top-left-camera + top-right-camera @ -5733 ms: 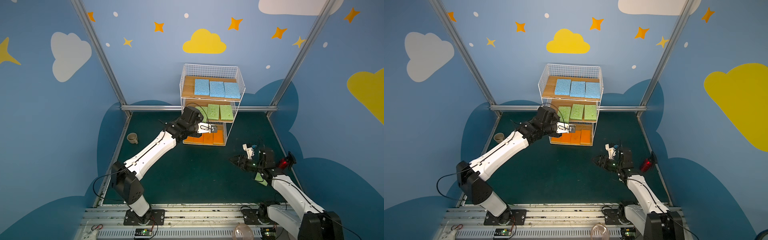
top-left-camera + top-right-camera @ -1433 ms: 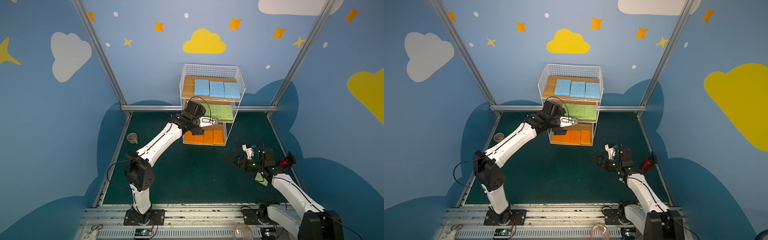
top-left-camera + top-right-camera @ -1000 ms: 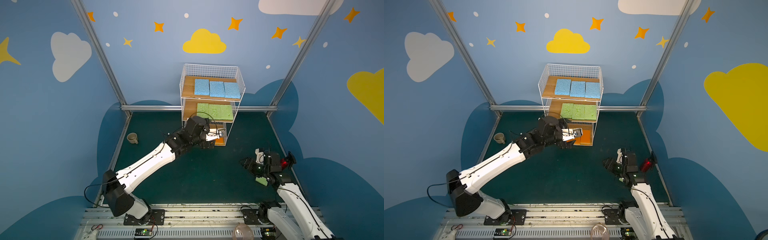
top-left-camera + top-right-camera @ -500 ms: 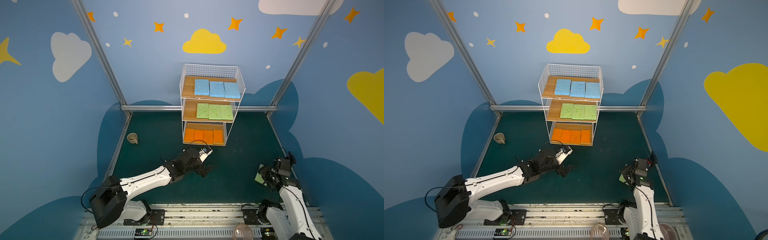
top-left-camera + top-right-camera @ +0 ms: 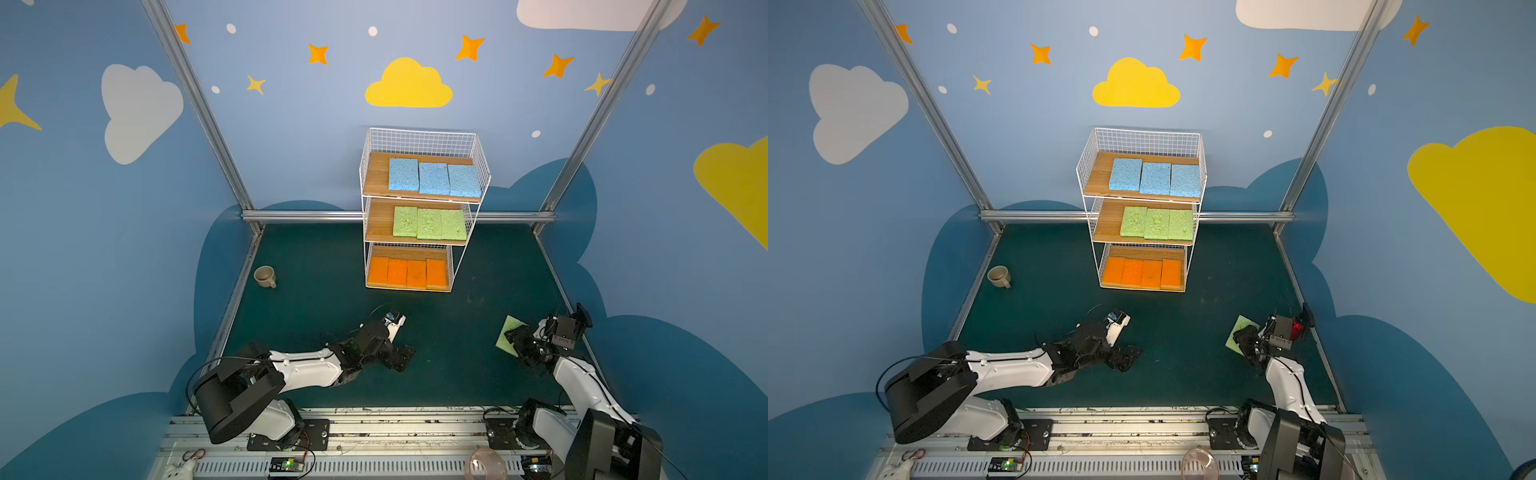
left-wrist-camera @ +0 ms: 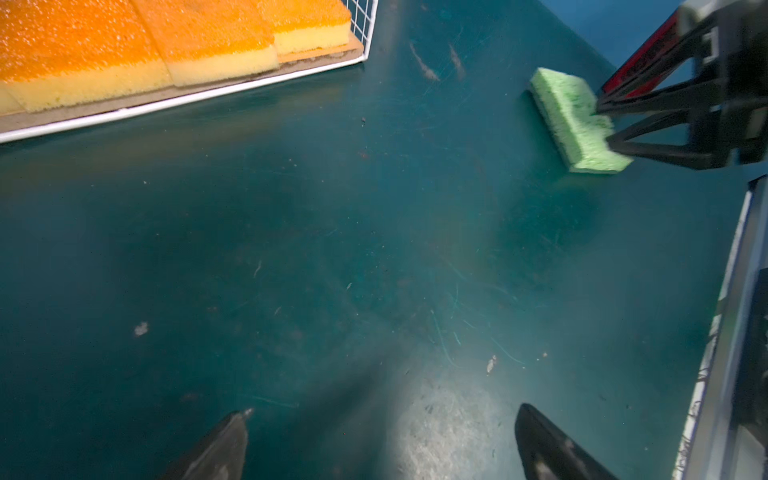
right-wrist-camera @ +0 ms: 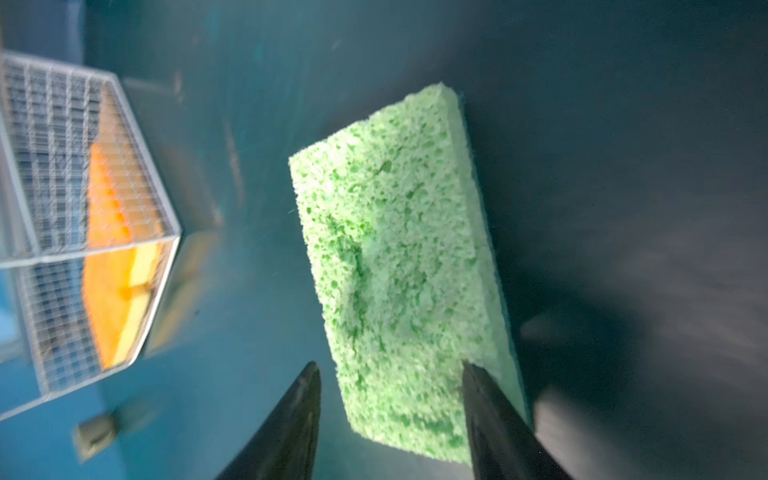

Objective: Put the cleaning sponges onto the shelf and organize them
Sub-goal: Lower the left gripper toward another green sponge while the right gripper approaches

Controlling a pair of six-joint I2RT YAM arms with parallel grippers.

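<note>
Left gripper (image 6: 382,409): back from the shelf (image 5: 419,137), low over the mat (image 5: 457,332), jaws fully apart, empty | right gripper (image 7: 390,365): dropped onto the last green sponge (image 7: 395,232) lying on the mat, fingers straddling one end, narrowing, not yet pinching | reading: ten shelved; this one likely goes on the middle tier (image 5: 380,220).

Left gripper (image 6: 384,409) spread wide over the green mat (image 6: 291,249).
Apart from the shelf (image 6: 166,104) holding orange sponges (image 6: 124,41), a green sponge (image 6: 569,112) lay with the right gripper (image 6: 604,125) at its end.
</note>
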